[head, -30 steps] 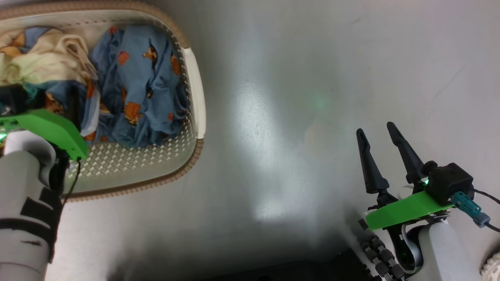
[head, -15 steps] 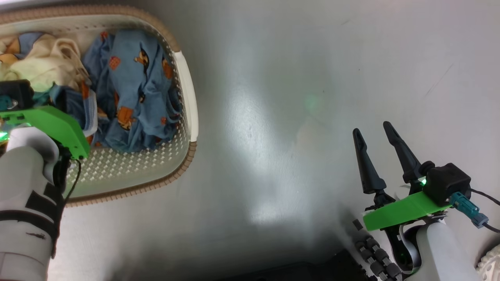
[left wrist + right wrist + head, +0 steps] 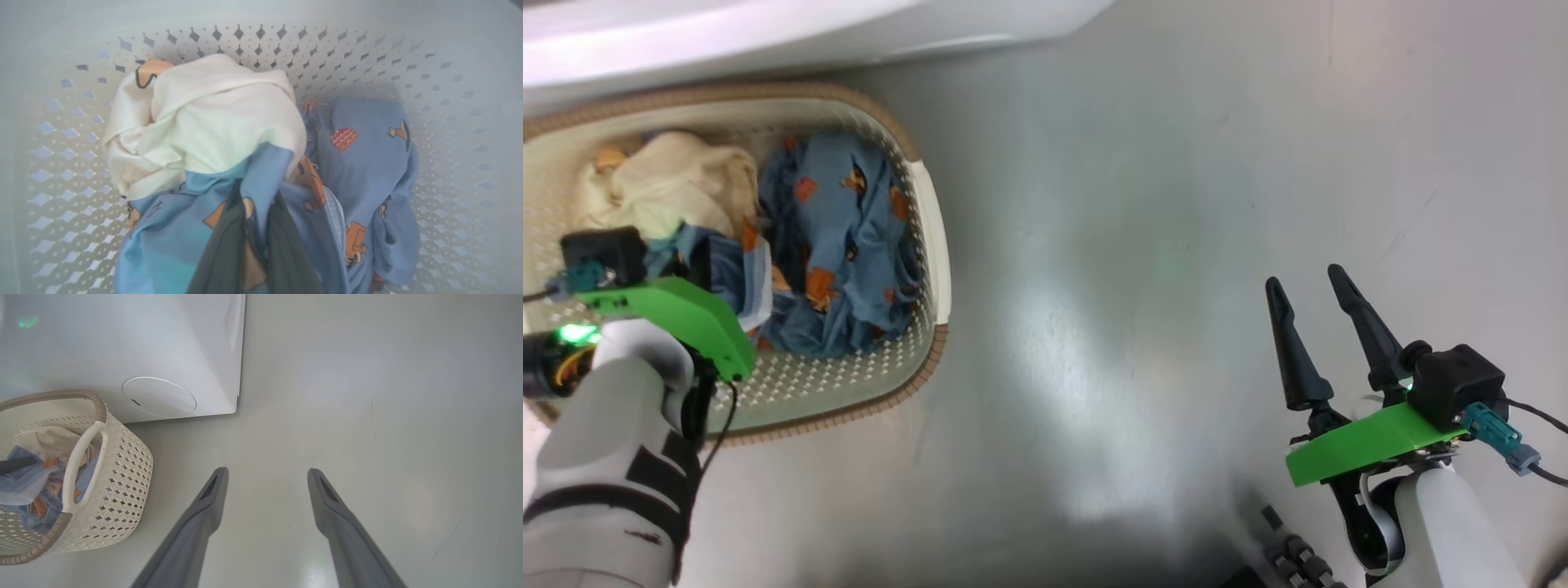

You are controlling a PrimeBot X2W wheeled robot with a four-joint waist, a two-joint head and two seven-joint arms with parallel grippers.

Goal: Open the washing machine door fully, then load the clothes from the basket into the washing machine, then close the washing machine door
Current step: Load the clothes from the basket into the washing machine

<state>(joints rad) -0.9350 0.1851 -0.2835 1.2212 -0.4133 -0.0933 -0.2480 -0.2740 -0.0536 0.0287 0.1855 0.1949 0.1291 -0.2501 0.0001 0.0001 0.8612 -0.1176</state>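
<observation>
The basket (image 3: 931, 237) stands on the floor at the left, holding the clothes (image 3: 849, 237), blue printed fabric with a cream-white part (image 3: 670, 184). My left gripper (image 3: 255, 200) is down inside the basket, shut on a fold of blue cloth just below the cream piece (image 3: 212, 122). The right gripper (image 3: 1304, 278) hovers open over bare floor at the lower right, its fingers (image 3: 204, 506) spread and empty. The washing machine (image 3: 122, 343) shows as a white lower front just behind the basket (image 3: 122, 465). Its door is out of view.
A round white service cover (image 3: 159, 397) sits low on the machine's front. Grey floor (image 3: 1135, 245) stretches between the basket and my right arm. The machine's white base (image 3: 768, 33) crosses the top of the head view.
The head camera has tilted, bringing the machine's base into view at the top. My left gripper has shifted slightly right within the basket. The right gripper has risen slightly, still open.
</observation>
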